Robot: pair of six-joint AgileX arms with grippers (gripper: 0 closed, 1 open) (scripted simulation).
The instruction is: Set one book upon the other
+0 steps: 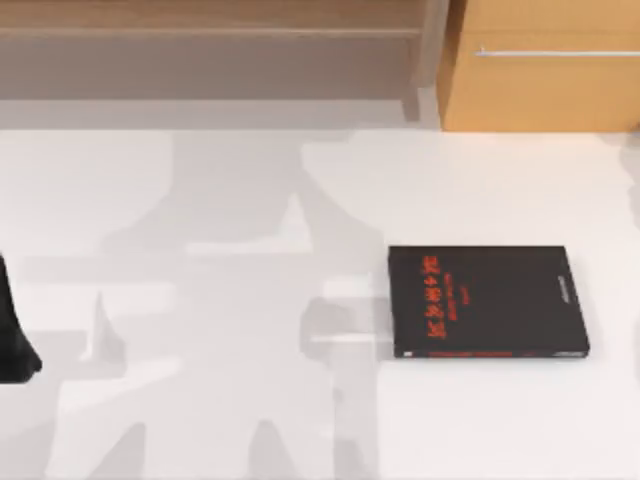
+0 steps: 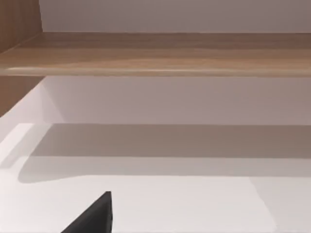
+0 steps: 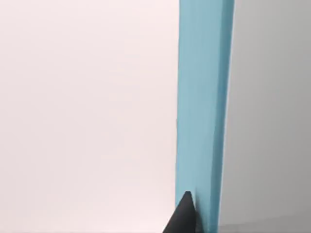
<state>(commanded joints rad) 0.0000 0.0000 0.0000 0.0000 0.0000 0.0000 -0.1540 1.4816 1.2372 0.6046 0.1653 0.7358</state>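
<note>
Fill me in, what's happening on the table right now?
The black book lies flat on the right half of the white table, nothing stacked on it yet. The right wrist view has the teal book close up against a dark fingertip. The left arm sits idle at the table's left edge.

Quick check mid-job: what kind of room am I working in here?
Likely a rendered study or office: a white table holding a black book with red lettering, a wooden shelf behind, and a wooden cabinet with a metal handle.
</note>
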